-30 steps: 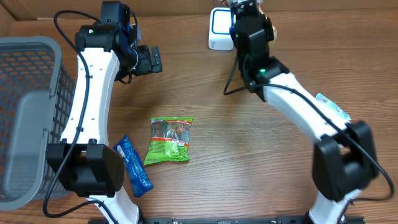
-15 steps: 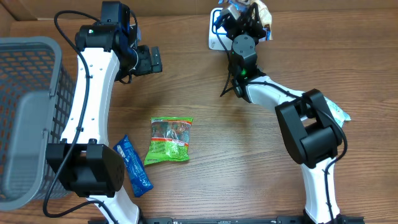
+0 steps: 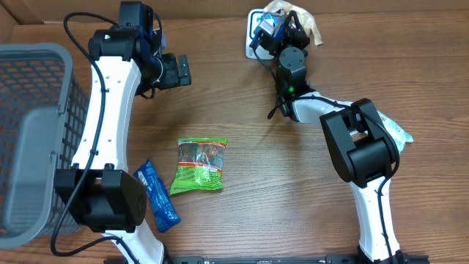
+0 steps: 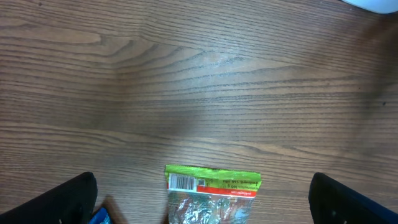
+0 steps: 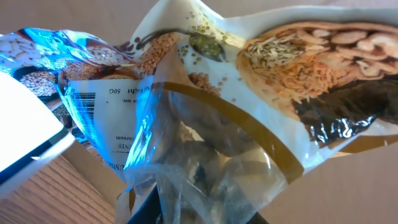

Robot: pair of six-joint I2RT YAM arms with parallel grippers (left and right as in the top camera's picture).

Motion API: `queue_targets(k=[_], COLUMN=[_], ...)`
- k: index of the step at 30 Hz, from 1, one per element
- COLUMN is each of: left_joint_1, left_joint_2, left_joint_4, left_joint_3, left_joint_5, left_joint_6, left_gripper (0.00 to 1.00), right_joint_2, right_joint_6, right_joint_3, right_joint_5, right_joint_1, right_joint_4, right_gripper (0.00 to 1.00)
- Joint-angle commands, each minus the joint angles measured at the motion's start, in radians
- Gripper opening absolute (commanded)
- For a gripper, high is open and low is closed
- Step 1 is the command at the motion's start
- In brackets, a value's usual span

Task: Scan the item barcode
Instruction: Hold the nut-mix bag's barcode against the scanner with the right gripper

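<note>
While the blue packet point(image 3: 156, 194) and the green packet point(image 3: 199, 166) lie on the bench point(image 3: 293, 183) close to the robot, the left claw point(image 3: 179, 71) hangs over the wood a bit farther back, fingers wide apart, with nothing in it. Far back, the right claw point(image 3: 282, 29) is clamped on the snack bag point(image 5: 249, 81) and holds it up just beside the white scanner point(image 3: 253, 45), which glows blue. I think this is the scanning step. The barcode point(image 5: 81, 99) sits on a crinkled fold, so next the bag likely needs turning to face the scanner.
</note>
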Motion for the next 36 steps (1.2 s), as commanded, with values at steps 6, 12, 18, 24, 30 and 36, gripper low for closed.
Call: queue_targets(k=[6,12,18,24,30,36], left_joint_1=[-0.002,-0.002,-0.002,-0.002,-0.002,-0.002], left_joint_2=[0.003,0.003,0.003,0.003,0.003,0.003], left_joint_4=[0.001,0.001,0.001,0.001,0.001,0.001], left_joint_3=[0.012,0.012,0.012,0.012,0.012,0.012], left_joint_5=[0.007,0.007,0.007,0.007,0.007,0.007], left_joint_6=[0.023,0.022,0.022,0.023,0.022,0.023], left_gripper=[1.0,1.0,1.0,1.0,1.0,1.0], right_joint_2=[-0.002,-0.002,-0.002,-0.001,-0.009,-0.058], right_joint_6=[-0.016,-0.068,-0.068,-0.068,-0.071,-0.138], right_joint_3=[0.013,0.013,0.013,0.013,0.013,0.011], right_joint_5=[-0.108,-0.158,-0.206,-0.196,-0.139,-0.023], right_joint_1=[0.001,0.001,-0.005,-0.001,0.047,0.09], right_joint_4=[0.029,0.037,0.031,0.005,0.036,-0.093], right_gripper=[0.04,0.04,0.04,0.04,0.04,0.04])
